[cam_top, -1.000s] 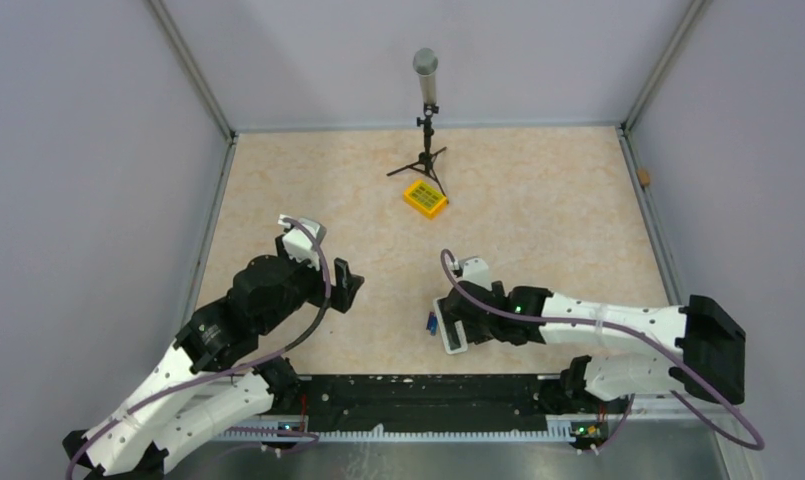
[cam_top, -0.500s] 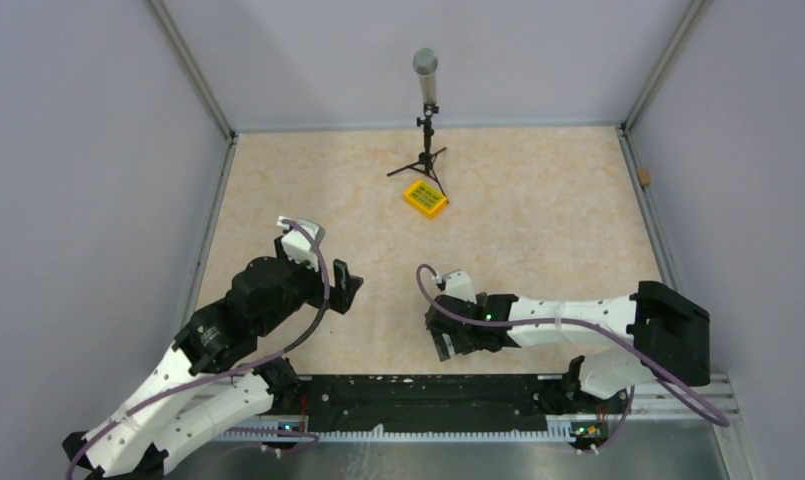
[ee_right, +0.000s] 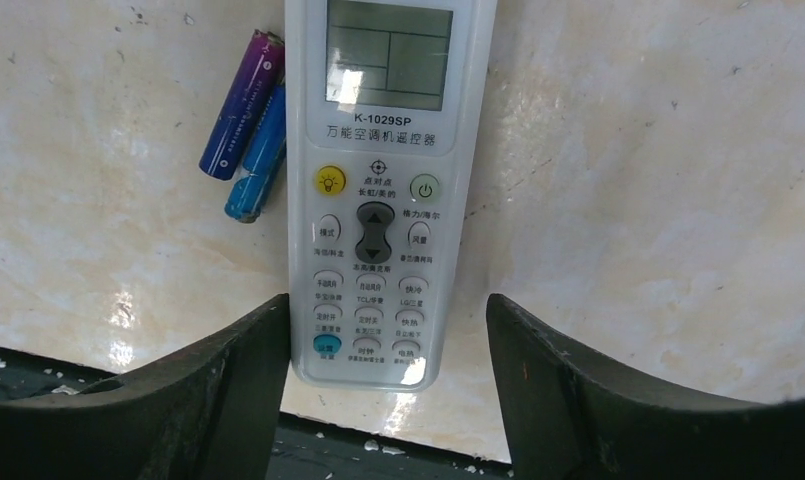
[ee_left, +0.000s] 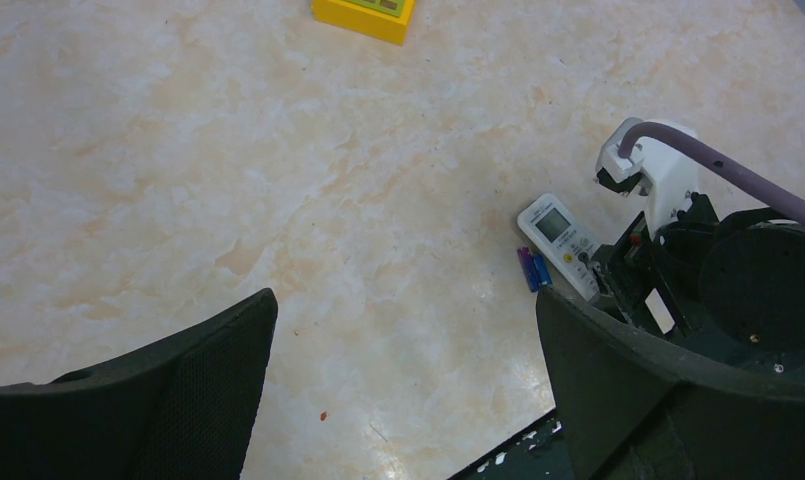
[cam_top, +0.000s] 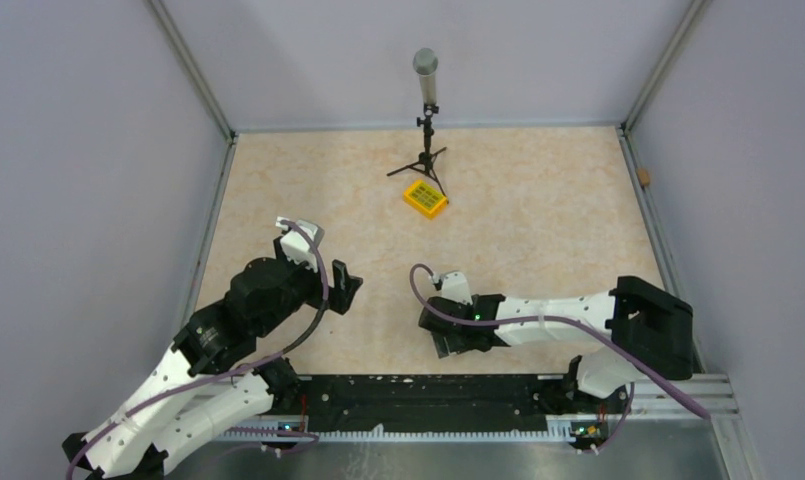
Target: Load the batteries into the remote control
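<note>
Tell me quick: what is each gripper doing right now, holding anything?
Left gripper: open, holding nothing.
Right gripper: open, straddling the remote control, not clamped on it.

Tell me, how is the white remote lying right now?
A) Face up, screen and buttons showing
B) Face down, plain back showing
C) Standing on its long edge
A: in the right wrist view the remote control lies flat on the table with its screen and buttons facing the camera, between the fingers of the right gripper, and the batteries lie beside it.
</note>
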`<state>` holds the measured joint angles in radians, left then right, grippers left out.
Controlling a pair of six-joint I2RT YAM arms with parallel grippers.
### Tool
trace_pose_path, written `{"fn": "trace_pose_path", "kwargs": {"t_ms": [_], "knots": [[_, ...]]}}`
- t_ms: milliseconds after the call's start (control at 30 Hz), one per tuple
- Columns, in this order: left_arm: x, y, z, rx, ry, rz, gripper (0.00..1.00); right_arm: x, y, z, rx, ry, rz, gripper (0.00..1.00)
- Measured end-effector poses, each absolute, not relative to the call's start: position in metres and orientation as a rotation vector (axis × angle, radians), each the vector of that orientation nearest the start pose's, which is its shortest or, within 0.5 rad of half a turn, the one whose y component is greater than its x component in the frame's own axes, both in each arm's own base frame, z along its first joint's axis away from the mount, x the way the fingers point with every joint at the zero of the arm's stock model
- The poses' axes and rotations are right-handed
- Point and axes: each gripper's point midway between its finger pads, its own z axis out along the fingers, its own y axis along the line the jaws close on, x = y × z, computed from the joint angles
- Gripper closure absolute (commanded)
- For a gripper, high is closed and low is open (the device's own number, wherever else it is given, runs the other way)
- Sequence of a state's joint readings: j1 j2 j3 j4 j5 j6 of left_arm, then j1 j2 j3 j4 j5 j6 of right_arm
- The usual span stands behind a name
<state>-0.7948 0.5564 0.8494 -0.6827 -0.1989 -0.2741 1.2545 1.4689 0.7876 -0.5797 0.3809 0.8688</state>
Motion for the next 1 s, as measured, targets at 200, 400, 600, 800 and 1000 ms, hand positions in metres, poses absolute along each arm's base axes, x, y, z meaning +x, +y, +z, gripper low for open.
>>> {"fn": "trace_pose_path", "kwargs": {"t_ms": [200, 400, 600, 800, 1000], "knots": [[0.176, -0.146, 0.249, 0.382, 1.951, -0.507, 0.01, 0.120, 0.247, 0.017, -0.426, 2.629, 0.090, 0.50], [0.175, -0.147, 0.250, 0.355, 1.960, -0.530, 0.01, 0.121, 0.249, 0.017, -0.424, 2.624, 0.093, 0.97], [0.171, -0.157, 0.249, 0.304, 1.981, -0.617, 0.01, 0.121, 0.248, 0.021, -0.417, 2.614, 0.106, 1.00], [0.170, -0.173, 0.227, 0.246, 2.031, -0.714, 0.01, 0.123, 0.249, 0.050, -0.376, 2.551, 0.233, 1.00], [0.172, -0.198, 0.225, 0.231, 2.045, -0.836, 0.01, 0.124, 0.249, 0.075, -0.362, 2.484, 0.354, 1.00]]}}
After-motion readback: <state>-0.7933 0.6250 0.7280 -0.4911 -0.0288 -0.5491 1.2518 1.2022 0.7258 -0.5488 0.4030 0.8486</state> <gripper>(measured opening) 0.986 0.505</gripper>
